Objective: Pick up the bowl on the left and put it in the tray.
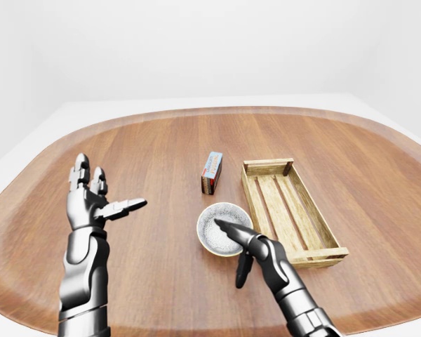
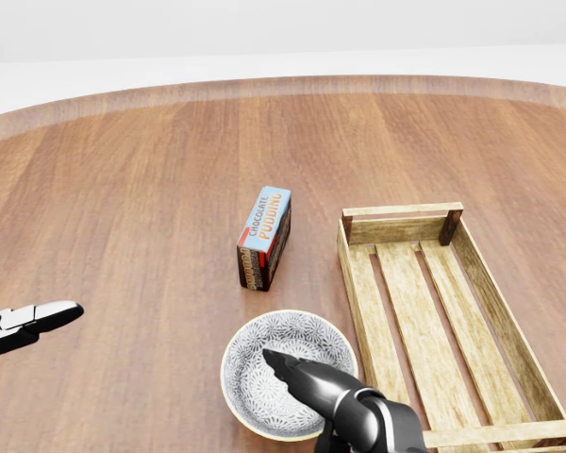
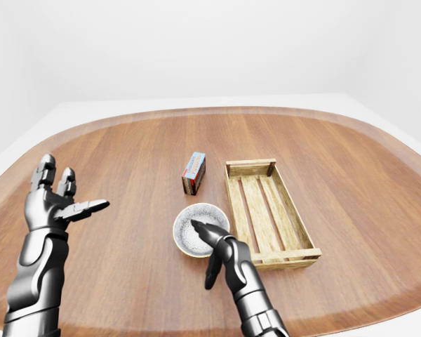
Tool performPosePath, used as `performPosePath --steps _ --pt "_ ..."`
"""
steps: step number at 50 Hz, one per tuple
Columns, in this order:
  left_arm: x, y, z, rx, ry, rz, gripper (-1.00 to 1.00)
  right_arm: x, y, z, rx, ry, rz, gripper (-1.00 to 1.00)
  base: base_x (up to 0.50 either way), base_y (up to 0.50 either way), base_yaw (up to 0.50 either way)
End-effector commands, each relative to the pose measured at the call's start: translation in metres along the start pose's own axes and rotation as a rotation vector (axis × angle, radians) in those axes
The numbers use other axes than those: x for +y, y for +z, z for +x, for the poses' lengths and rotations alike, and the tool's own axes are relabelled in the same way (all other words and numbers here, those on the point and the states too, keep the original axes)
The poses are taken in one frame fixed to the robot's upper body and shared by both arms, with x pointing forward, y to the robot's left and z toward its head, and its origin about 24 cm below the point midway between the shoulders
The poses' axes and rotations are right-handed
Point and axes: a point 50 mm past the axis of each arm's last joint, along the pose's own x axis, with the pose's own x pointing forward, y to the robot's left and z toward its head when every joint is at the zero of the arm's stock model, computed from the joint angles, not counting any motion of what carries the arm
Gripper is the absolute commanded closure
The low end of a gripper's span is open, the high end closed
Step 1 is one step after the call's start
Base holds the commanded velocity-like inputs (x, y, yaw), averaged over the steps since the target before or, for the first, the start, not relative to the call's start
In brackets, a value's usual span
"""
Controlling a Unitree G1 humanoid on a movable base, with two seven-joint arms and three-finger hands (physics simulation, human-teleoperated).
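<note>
The grey patterned bowl sits on the wooden table just left of the slatted wooden tray. My right hand comes up from the bottom of the views and straddles the bowl's near rim. Its long fingers lie over the inside of the bowl, and its thumb hangs outside and below the rim, apart from it. The hand is open and the bowl rests on the table. At the left, my left hand is raised above the table with its fingers spread, holding nothing.
A chocolate pudding box lies just above the bowl in the head view, left of the tray's top corner. The tray holds nothing. The round table's edge curves along the top.
</note>
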Motion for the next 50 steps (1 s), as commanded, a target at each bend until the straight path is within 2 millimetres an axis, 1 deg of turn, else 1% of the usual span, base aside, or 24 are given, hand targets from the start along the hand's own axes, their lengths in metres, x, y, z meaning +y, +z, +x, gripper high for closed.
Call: performPosePath --steps 1,6,10,14,30,31,32,33,37,46,50 --pt "0.001 -0.002 -0.001 0.003 0.000 -0.001 -1.00 0.005 0.000 0.005 0.005 0.013 0.011 -1.00 0.00 0.00 0.00" --pt "0.001 -0.004 0.000 0.006 0.002 -0.003 -1.00 0.007 -0.001 0.005 0.007 0.023 0.014 -1.00 0.00 0.00 0.00" --pt "0.002 -0.005 0.000 0.008 0.003 -0.004 -1.00 0.005 -0.002 0.005 0.011 0.019 0.010 -1.00 0.00 0.00 0.00" --pt "0.001 -0.007 0.000 0.010 0.000 -0.003 -1.00 0.010 -0.005 0.007 0.025 0.032 0.020 -1.00 0.00 0.00 0.00" --pt "0.001 -0.010 0.002 0.014 0.003 -0.004 -1.00 0.010 -0.004 0.010 0.025 0.042 0.024 -1.00 0.00 0.00 0.00" --pt "0.001 -0.010 0.002 0.015 0.003 -0.004 -1.00 0.010 -0.004 0.010 0.023 0.041 0.023 -0.70 0.00 0.00 0.00" --pt "0.001 -0.011 0.002 0.015 0.003 -0.003 -1.00 0.011 -0.003 0.010 0.019 0.050 0.024 0.44 0.00 0.00 0.00" --pt "0.001 -0.011 0.002 0.015 0.002 -0.003 -1.00 0.011 -0.003 0.009 0.016 0.045 0.025 1.00 0.00 0.00 0.00" --pt "0.003 -0.013 0.003 0.019 0.007 0.000 -1.00 0.011 -0.002 0.008 0.014 0.049 0.019 1.00 0.00 0.00 0.00" --pt "0.004 -0.014 0.003 0.018 0.007 0.004 -1.00 0.015 0.011 0.001 -0.029 0.063 -0.017 1.00 0.00 0.00 0.00" --pt "0.003 -0.016 0.003 0.023 0.005 0.003 -1.00 0.016 0.011 0.001 -0.030 0.064 -0.014 1.00 0.00 0.00 0.00"
